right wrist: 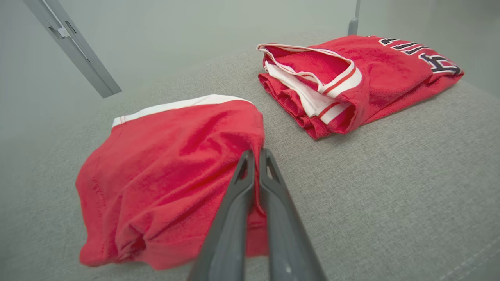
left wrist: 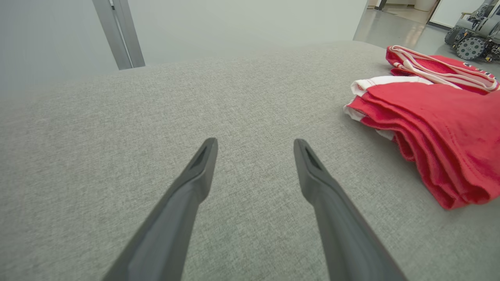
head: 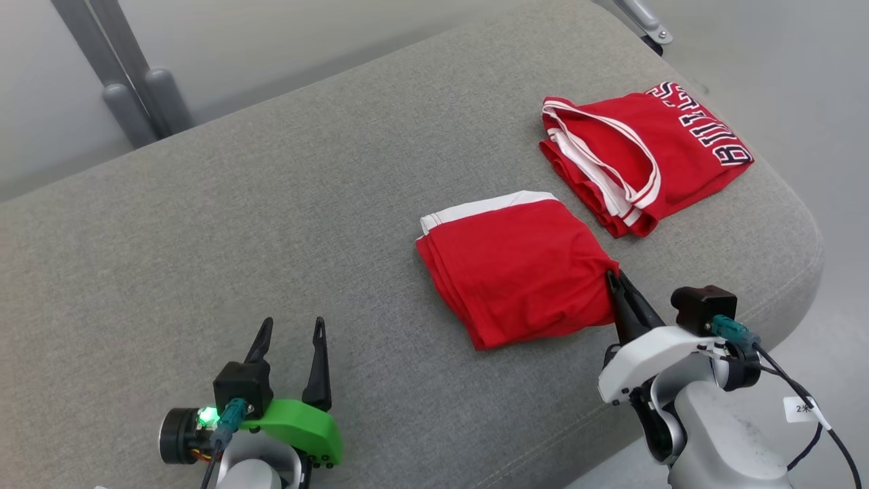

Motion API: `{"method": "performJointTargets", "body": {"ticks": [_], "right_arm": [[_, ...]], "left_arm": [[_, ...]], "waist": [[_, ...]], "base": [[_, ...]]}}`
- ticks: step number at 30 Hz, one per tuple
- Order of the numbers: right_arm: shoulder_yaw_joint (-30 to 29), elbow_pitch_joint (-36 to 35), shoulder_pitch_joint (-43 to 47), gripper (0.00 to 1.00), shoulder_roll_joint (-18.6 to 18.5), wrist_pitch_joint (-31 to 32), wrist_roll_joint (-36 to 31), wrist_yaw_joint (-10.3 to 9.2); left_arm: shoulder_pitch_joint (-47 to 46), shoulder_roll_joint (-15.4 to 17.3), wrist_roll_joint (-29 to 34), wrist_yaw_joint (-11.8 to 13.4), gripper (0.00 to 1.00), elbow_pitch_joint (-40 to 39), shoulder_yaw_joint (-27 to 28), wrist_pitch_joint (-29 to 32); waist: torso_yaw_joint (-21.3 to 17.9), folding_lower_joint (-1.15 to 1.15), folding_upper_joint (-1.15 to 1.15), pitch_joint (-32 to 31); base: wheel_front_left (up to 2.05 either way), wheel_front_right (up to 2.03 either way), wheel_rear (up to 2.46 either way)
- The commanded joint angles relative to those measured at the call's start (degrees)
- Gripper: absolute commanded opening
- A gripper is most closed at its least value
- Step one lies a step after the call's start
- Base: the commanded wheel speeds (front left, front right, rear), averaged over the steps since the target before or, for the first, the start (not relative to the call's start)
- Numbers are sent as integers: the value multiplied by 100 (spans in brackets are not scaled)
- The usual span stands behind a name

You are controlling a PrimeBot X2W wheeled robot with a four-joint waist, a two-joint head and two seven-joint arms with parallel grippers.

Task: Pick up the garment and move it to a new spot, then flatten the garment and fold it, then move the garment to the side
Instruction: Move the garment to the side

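The garment (head: 516, 268) is a folded red piece with a white band along its far edge, lying on the grey cushion (head: 271, 224); the wrist views also show the garment (right wrist: 168, 175) (left wrist: 437, 128). My right gripper (head: 613, 277) is shut on the garment's near right corner, with the red cloth pinched between its fingertips (right wrist: 256, 154). My left gripper (head: 290, 331) stands open over bare cushion at the lower left, well apart from the garment, nothing between its fingers (left wrist: 203, 168).
A second folded red jersey (head: 645, 156) with white trim and dark lettering lies at the cushion's far right corner, just beyond the garment. The cushion's right edge (head: 808, 272) drops off near my right arm. Grey metal legs (head: 129, 88) stand behind at the left.
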Motion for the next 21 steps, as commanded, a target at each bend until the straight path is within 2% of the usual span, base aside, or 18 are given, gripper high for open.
{"method": "performJointTargets", "body": {"ticks": [1, 6, 16, 21], "right_arm": [[-41, 27, -128, 0, -12, -13, -77, -1], [-240, 93, -415, 0, -137, -13, -200, -1], [-262, 409, -1587, 0, -845, -13, -681, -1], [-713, 857, -2079, 0, -1232, -13, -902, -1]], "left_arm": [[-94, 37, 62, -28, 100, 12, -19, 4], [-125, 39, 61, -42, 100, 26, -94, 4], [-267, 38, 161, -70, 100, 66, -66, 4], [-337, 38, 263, -103, 100, 75, -21, 4]], "waist": [[-71, 0, 0, 98], [95, 0, 0, 197], [593, 0, 0, 491], [780, 0, 0, 642]], "base": [[0, 0, 0], [0, 0, 0], [0, 0, 0], [0, 0, 0]]}}
